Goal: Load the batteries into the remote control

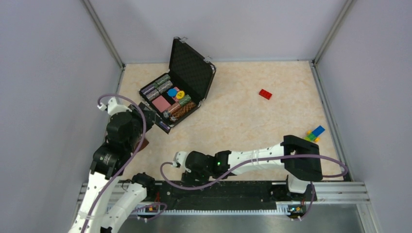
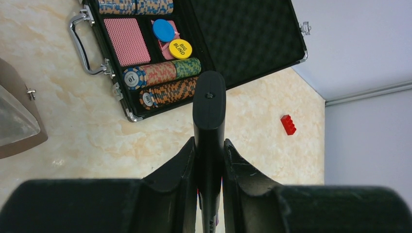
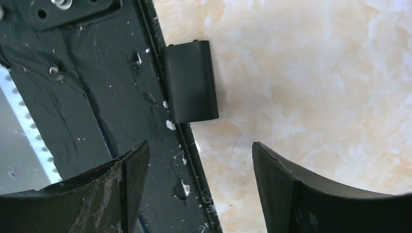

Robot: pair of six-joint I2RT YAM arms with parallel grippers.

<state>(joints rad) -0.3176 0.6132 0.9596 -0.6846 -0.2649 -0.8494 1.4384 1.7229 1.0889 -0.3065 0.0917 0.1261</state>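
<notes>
Nearest the arm bases, the right hand [image 3: 199, 151] hangs with its fingers spread wide and nothing between them. It sits just short of a small black cover [image 3: 190, 81], which lies half on the dark rail [image 3: 97, 102] and half on the marbled counter [image 3: 316, 73]. If this hand drops as it is, one finger would probably meet the rail while the other lands on the counter. That uneven contact could flick the cover aside or wedge it against the rail's lip. The cover is also only a lid, so picking it up would not fill the remote.

Further out on the left, the left hand [image 2: 209, 141] is pressed tight on the remote [image 2: 209, 104], pinching it by its narrow sides near the middle so that both ends stick out unsupported. A push on either free end could make it swivel or slide in the grip. The wrist view does not show which way the battery recess faces.

Beyond the remote's tip stands the open case [image 2: 243, 39] with its chip stacks [image 2: 160, 73] — close enough that a forward swing might knock it. A red brick [image 2: 288, 124] lies well apart.

The batteries do not show in any view — a search made with the remote held aloft adds to the risk of a bump.
</notes>
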